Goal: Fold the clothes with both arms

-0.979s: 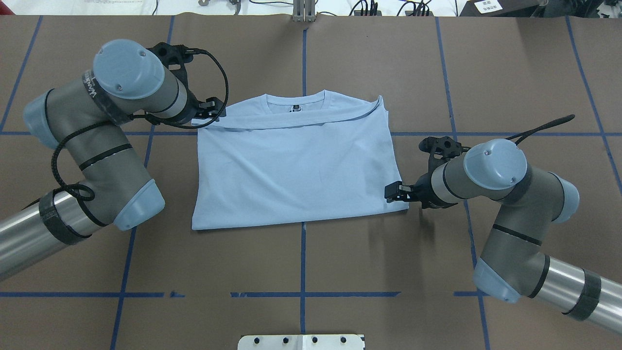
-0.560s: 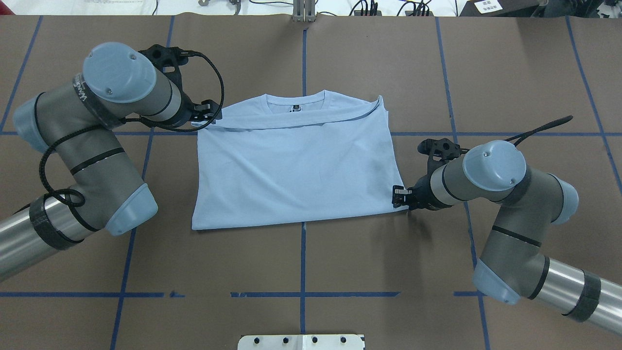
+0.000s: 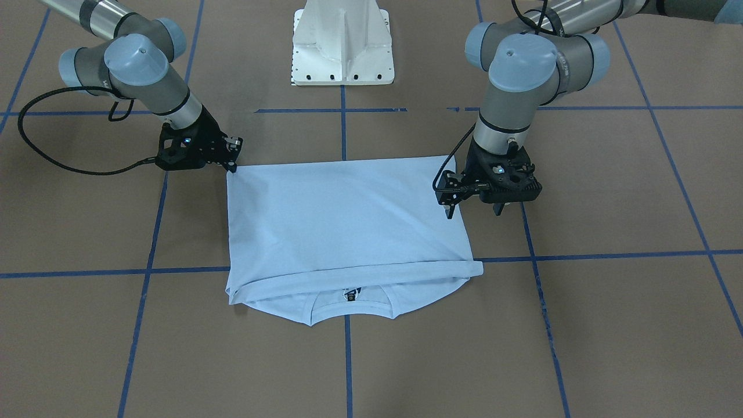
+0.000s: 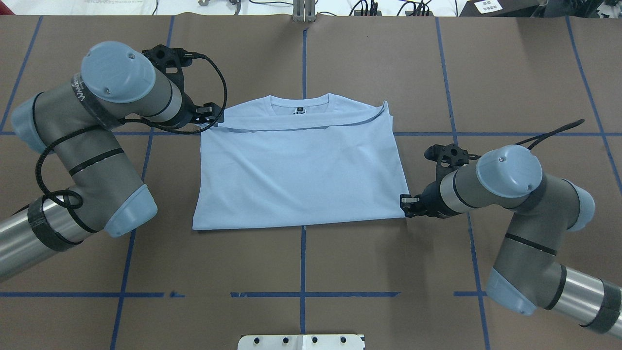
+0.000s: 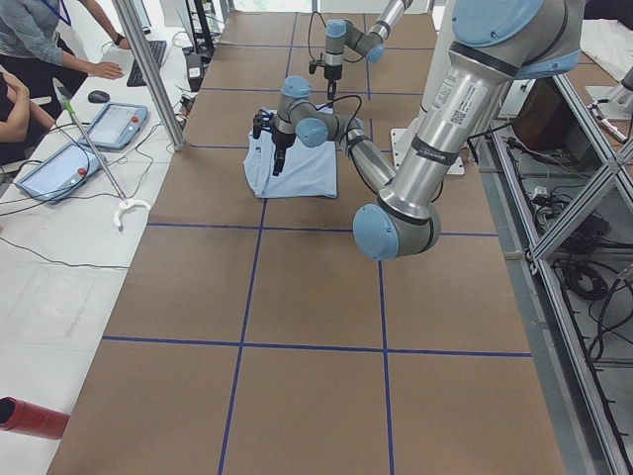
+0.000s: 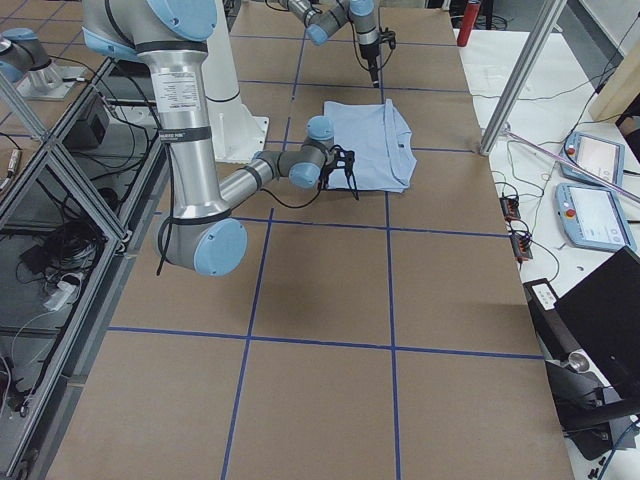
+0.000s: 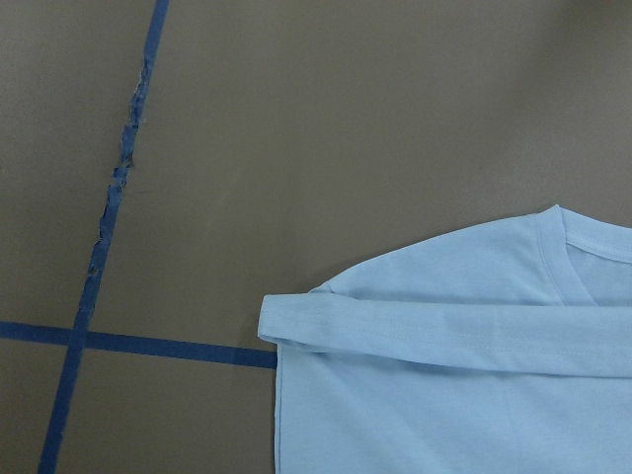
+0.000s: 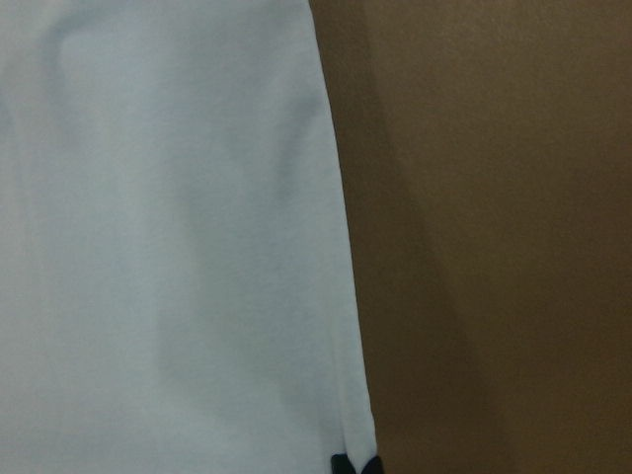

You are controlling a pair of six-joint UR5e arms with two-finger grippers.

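Note:
The clothes are one pale blue T-shirt [image 4: 299, 170] lying folded into a rectangle on the brown table, collar on the far side. It also shows in the front view [image 3: 342, 226]. My right gripper [image 4: 404, 204] is low at the shirt's near right corner and looks shut on the hem there [image 3: 231, 165]. Dark fingertips [image 8: 351, 464] meet at the cloth edge in the right wrist view. My left gripper [image 4: 214, 113] hovers open above the far left corner [image 3: 473, 210]. The left wrist view looks down on that corner of the shirt [image 7: 454, 375], and no fingers show in it.
The white pedestal base [image 3: 342, 46] stands at the robot's side of the table. Blue tape lines [image 4: 302, 272] cross the brown surface. People sit at a side bench with tablets [image 5: 109, 124]. A red cylinder [image 5: 30, 416] lies off the table's far left corner.
My right gripper moved a little at the shirt's near right corner and closed. Most of the shirt shifted slightly to the right. The left arm drew back a little.

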